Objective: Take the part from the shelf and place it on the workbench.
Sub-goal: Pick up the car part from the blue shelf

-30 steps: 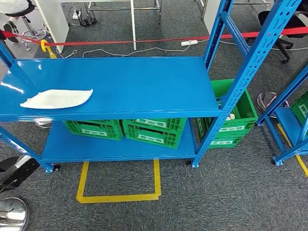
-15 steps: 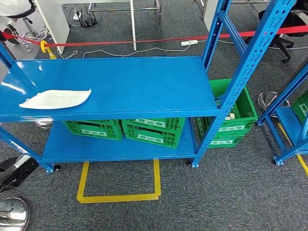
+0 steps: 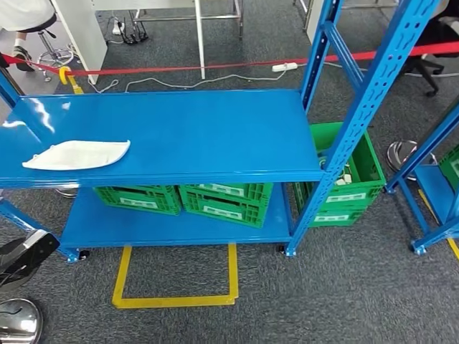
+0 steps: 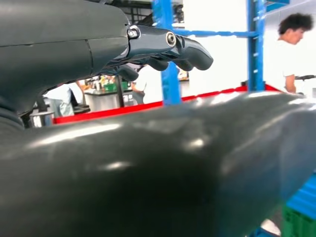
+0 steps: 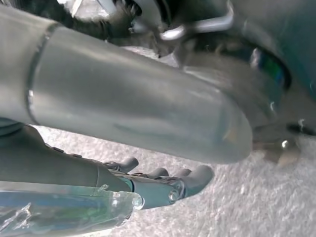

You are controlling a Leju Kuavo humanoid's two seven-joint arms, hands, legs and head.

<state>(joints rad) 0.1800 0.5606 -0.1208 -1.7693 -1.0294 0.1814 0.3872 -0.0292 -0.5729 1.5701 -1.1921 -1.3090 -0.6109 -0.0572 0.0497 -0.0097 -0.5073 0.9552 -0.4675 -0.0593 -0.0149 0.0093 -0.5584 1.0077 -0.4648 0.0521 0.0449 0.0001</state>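
Nearest, on the carpet, a yellow taped floor outline point(image 3: 176, 276) lies just in front of the blue shelf unit point(image 3: 216, 175). The whole picture has slid a little compared with a second ago, so the camera has moved, not the things; I judge the robot is closing on the shelf, with the pick not yet begun. The left hand point(image 4: 164, 47) hangs with its fingers loosely extended, holding nothing. The right hand point(image 5: 160, 182) likewise holds nothing, fingers apart over the carpet. Green crates point(image 3: 183, 197) sit on the lower shelf. The white moulded part point(image 3: 76, 155) lies flat near the upper shelf's front-left corner, untouched. Beyond runs a red barrier tape point(image 3: 216, 66).
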